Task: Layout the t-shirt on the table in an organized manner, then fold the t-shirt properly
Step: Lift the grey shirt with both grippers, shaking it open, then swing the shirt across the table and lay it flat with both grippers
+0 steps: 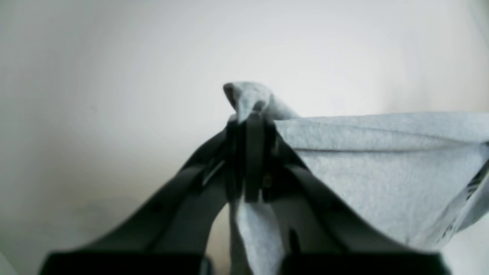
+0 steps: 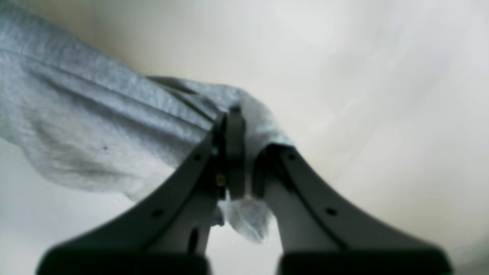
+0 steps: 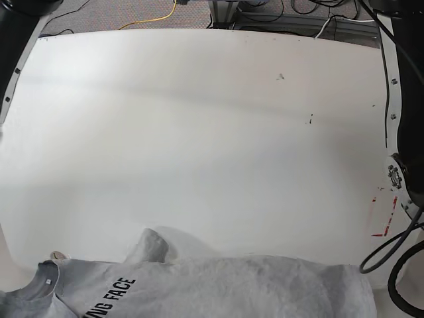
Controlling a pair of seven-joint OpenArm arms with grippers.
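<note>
The light grey t-shirt (image 3: 232, 288) lies along the near edge of the white table (image 3: 199, 132), with black "FACE" lettering and its collar at the lower left. One sleeve sticks up toward the table's middle. In the left wrist view, my left gripper (image 1: 248, 122) is shut on a bunched corner of the t-shirt (image 1: 382, 160), which hangs lifted to the right. In the right wrist view, my right gripper (image 2: 235, 126) is shut on a fold of the t-shirt (image 2: 95, 126), which stretches away to the left. Neither gripper shows in the base view.
A red dashed mark (image 3: 383, 215) sits near the table's right edge, with black cables (image 3: 397, 245) beside it. Small dark specks (image 3: 309, 119) dot the far right of the tabletop. Beyond the far edge are a metal frame and a yellow cable (image 3: 159, 16).
</note>
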